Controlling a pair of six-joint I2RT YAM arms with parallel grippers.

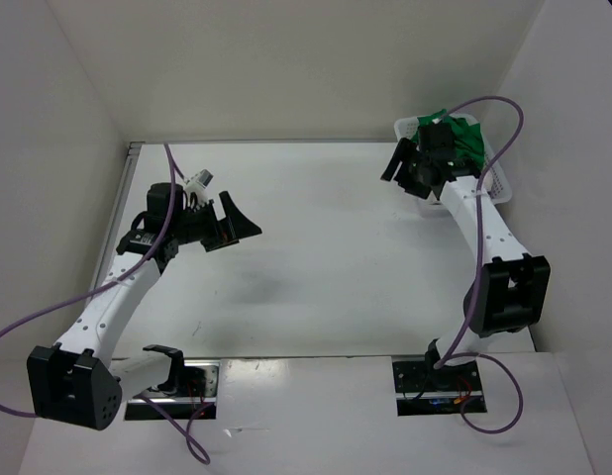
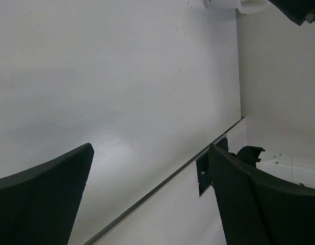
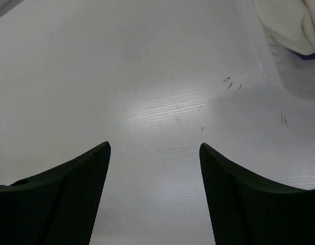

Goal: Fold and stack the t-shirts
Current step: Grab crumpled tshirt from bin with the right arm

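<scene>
Evidently nothing's folded yet: t-shirts lie bunched in the basket; left end effector and right end effector gape empty.

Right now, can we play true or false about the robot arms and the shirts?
1. The green t-shirt is in the basket. True.
2. The left gripper is holding a shirt. False: it is open and holds nothing, above the bare table.
3. The right gripper is open. True.
4. A folded shirt lies in the middle of the table. False: no shirt shows on the table; the ones in view are in the basket.
5. The white t-shirt is in the basket too. True.
</scene>
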